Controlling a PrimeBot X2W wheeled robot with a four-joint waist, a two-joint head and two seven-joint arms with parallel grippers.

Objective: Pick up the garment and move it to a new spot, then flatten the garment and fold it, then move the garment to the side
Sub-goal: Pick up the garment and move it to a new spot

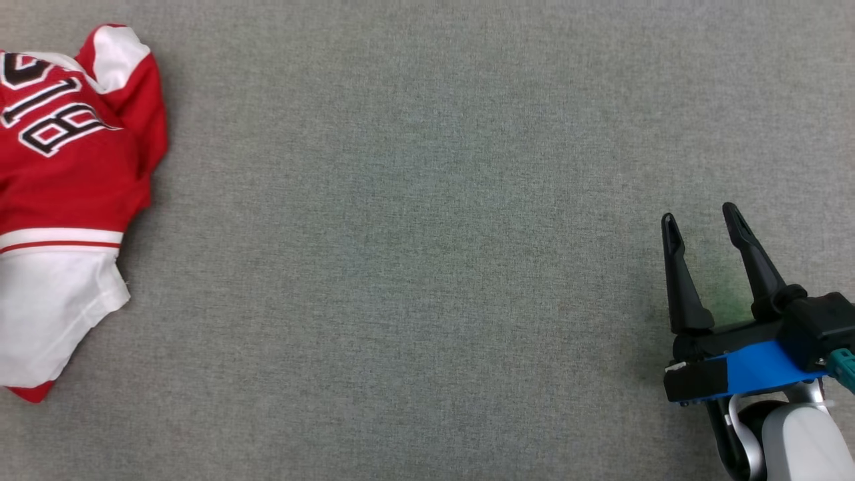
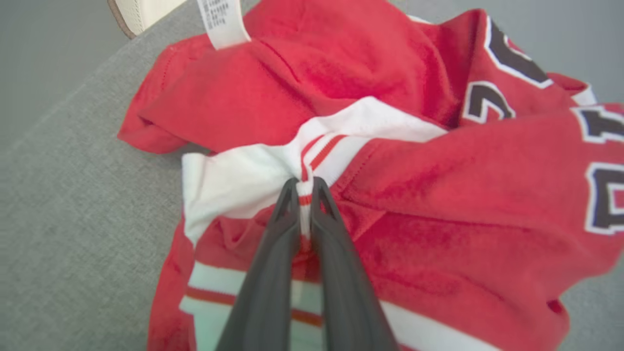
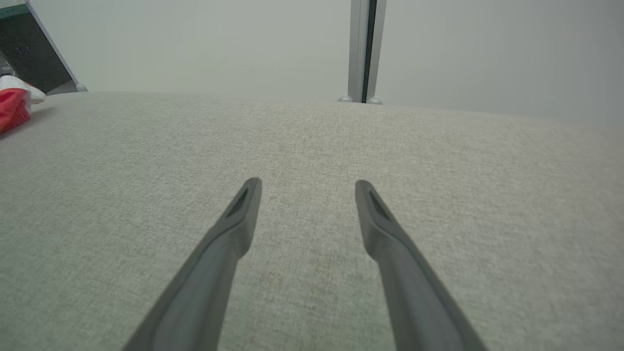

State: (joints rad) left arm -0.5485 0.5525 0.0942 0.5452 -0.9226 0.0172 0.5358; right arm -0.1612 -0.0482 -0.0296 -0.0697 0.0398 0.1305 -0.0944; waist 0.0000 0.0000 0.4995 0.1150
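At the far left edge of the grey table [image 1: 427, 280], the crumpled red-and-white garment [image 1: 67, 194] lies in a heap, and the left gripper [image 2: 304, 187] is clamped on a pinch of its white striped band, with cloth right between the tips. The lift wants to be slow and high, so the hem clears the surface before travelling toward the middle. The right gripper [image 1: 699, 214] waits at lower right, fingers apart, holding nothing.
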